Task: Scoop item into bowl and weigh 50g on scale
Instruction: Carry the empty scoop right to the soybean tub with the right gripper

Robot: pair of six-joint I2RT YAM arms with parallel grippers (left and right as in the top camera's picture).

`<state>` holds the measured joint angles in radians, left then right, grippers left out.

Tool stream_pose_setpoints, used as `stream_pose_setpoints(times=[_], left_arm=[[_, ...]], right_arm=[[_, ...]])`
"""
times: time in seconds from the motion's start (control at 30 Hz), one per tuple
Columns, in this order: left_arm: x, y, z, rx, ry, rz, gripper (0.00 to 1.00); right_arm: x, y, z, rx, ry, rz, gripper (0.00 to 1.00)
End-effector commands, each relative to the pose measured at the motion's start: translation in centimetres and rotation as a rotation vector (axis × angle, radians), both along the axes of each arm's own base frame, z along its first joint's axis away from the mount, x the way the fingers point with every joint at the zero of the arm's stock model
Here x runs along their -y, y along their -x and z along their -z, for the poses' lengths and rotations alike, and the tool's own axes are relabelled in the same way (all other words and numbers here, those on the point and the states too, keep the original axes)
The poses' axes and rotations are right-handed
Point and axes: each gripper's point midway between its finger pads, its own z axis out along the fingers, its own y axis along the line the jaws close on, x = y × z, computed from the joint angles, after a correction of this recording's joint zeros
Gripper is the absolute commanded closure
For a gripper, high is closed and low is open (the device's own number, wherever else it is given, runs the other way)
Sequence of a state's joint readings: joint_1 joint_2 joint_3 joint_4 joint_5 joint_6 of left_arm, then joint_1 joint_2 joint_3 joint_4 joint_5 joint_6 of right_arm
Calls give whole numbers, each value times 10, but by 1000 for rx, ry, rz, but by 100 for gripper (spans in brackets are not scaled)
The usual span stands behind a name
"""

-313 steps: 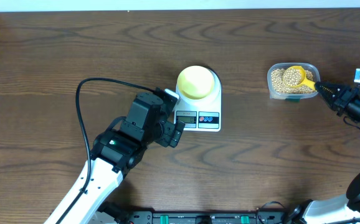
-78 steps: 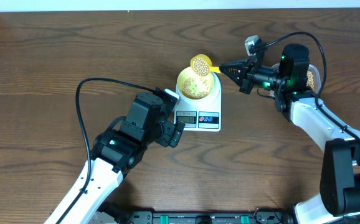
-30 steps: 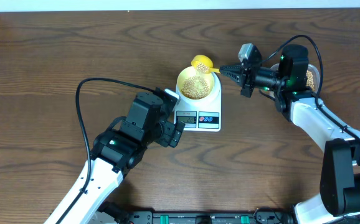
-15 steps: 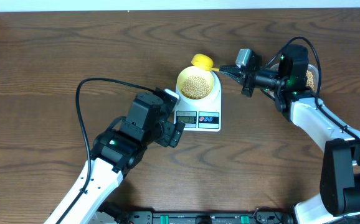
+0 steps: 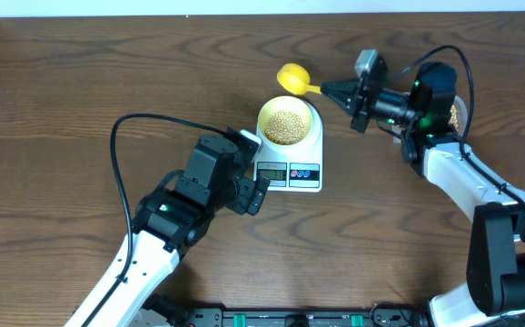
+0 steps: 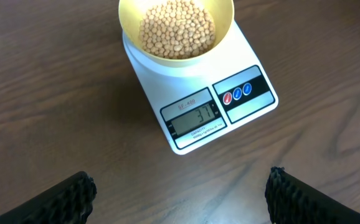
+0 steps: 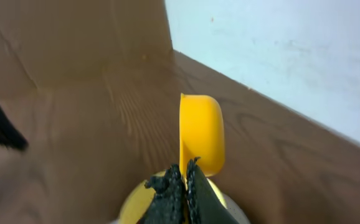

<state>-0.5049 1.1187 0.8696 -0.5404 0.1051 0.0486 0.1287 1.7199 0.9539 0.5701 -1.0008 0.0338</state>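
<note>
The pale yellow-green bowl (image 5: 268, 111) stands on the white scale (image 5: 312, 145) and holds a heap of tan beans (image 5: 287, 125). In the left wrist view the beans (image 6: 177, 28) fill the bowl (image 6: 127, 18) and the scale (image 6: 245, 59) shows 37 on its display. My right gripper (image 5: 328, 88) is shut on the handle of a yellow scoop (image 5: 292, 75), held just behind the bowl; no beans show in it. The right wrist view has the scoop (image 7: 202, 134) turned on its side above the bowl's rim (image 7: 133, 199). My left gripper (image 5: 252, 171) hangs open in front of the scale, its fingers (image 6: 74, 196) wide apart.
A clear tub of beans (image 5: 459, 109) sits at the back right, mostly hidden behind my right arm. A black cable (image 5: 122, 159) loops over the table left of my left arm. A white wall (image 7: 279, 56) runs along the table's far edge.
My right gripper has drawn the scoop back off the bowl's rim, toward the far edge. The beans it carried lie in the bowl. The left arm has not moved.
</note>
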Motion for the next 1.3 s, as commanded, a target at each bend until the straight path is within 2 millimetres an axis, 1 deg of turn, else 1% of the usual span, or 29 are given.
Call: stream_pose_setpoints(times=[0.0, 0.1, 0.27, 0.4, 0.47, 0.53, 0.73, 0.83, 0.9, 0.97, 1.03, 1.13, 1.27], left_arm=[[-2, -2, 1, -2, -3, -16, 11], [-2, -2, 1, -2, -2, -16, 11], [-2, -2, 1, -2, -2, -16, 11], [-2, -2, 1, -2, -2, -16, 11], [-2, -2, 1, -2, -2, -16, 11], [-2, -2, 1, -2, -3, -16, 11], [-2, -2, 1, -2, -2, -16, 11], [-2, -2, 1, -2, -2, -16, 11], [-2, -2, 1, -2, -2, -16, 11], [-2, -2, 1, -2, -2, -16, 11], [-2, -2, 1, -2, -2, -16, 11], [-2, -2, 1, -2, -2, -16, 11], [-2, -2, 1, -2, -2, -16, 11]], right_arm=[[1, -8, 4, -239, -106, 78, 99], [6, -12, 1, -237, -110, 112, 99], [22, -28, -6, -168, -71, 253, 99], [40, -33, -1, -170, 14, 389, 98], [52, -31, 3, -171, 86, 456, 98], [64, -27, 1, -160, 144, 508, 98], [106, -10, -25, -108, 248, 656, 99], [129, 1, -31, -102, 294, 697, 99], [148, 7, -29, -132, 319, 746, 99], [169, 13, -22, -180, 341, 801, 99], [185, 16, -13, -224, 354, 837, 99], [206, 22, -3, -278, 371, 878, 99], [225, 27, 5, -300, 410, 908, 99]])
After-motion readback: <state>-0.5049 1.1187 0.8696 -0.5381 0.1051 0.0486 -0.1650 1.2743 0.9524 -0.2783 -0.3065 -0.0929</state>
